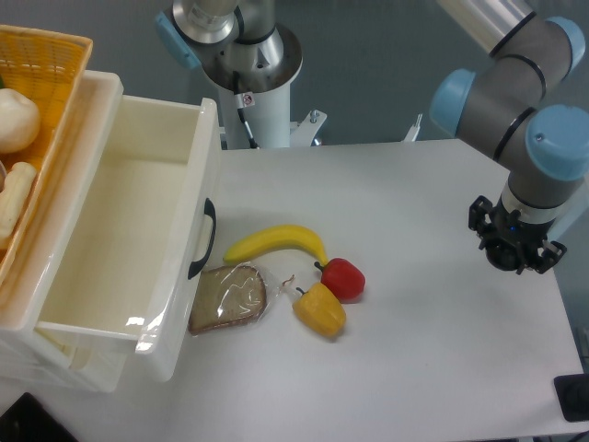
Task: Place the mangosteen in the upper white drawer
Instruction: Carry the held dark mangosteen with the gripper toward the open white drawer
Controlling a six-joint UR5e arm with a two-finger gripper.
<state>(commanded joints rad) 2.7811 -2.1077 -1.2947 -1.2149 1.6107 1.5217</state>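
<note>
One claw (515, 247) is all we are seeing at the end of the arm (529, 101), and it is hanging over the right side of the bench (433, 350), well to the right of the red pepper (344, 278). We are looking at it almost end-on, as a dark cluster under the grey and blue wrist, so we cannot tell how far its jaws are standing apart or whether anything is sitting between them. We are not making out the mangosteen anywhere in this view.

Taking the red pepper as our marker: the yellow pepper (320, 310) is lying just below and left of it, touching it. The banana (276, 243) is curving away up and to the left of it, its right tip ending right beside the pepper's stem. Further left of the pepper, a slice of bread in a clear wrapper (228, 297) is resting flat, close to the drawer front.

Well left of the pepper, the upper white drawer (175, 175) is standing pulled out, its black curved handle (202, 238) facing the pepper, and its inside is showing only bare white plastic. Beyond it, at the far left edge, the woven yellow basket (55, 64) is holding some pale items (17, 120).
</note>
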